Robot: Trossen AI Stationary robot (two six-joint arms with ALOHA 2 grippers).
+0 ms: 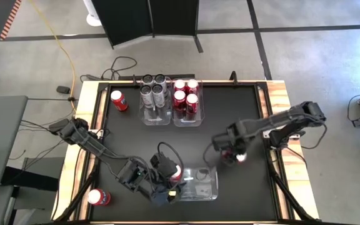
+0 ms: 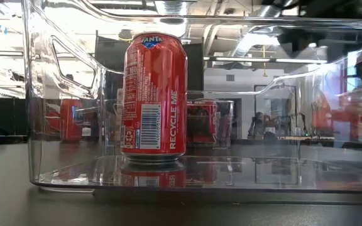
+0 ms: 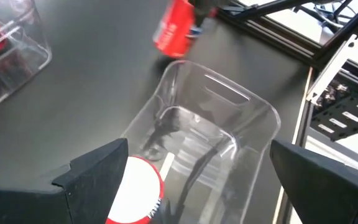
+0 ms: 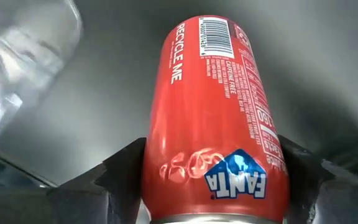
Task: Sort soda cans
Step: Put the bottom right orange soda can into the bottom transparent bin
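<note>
My right gripper (image 1: 237, 153) (image 4: 213, 180) is shut on a red Fanta can (image 4: 213, 93), right of the near clear bin (image 1: 199, 184). That can also shows tilted in the left wrist view (image 3: 176, 28). My left gripper (image 1: 170, 184) (image 3: 197, 152) hovers open over the bin's left end. Another red can (image 2: 154, 94) (image 3: 135, 190) stands upright on the bin's floor, below and beside one finger. Two far bins hold silver cans (image 1: 154, 94) and red cans (image 1: 186, 97), standing on their bases. My right gripper pinches the red can between its two fingers at the upper body by the Fanta logo (image 4: 235, 171), one finger on each side. The fingers come from above, slanting in from the table's right. The can hangs tilted, base end (image 4: 213, 28) pointing away toward the table.
A lone red can (image 1: 119, 100) stands on the black mat at the far left. Another red can (image 1: 97, 198) sits at the near-left corner on the black mat. The mat between the far bins and the near bin is open. Cables lie beyond the table's far-left edge.
</note>
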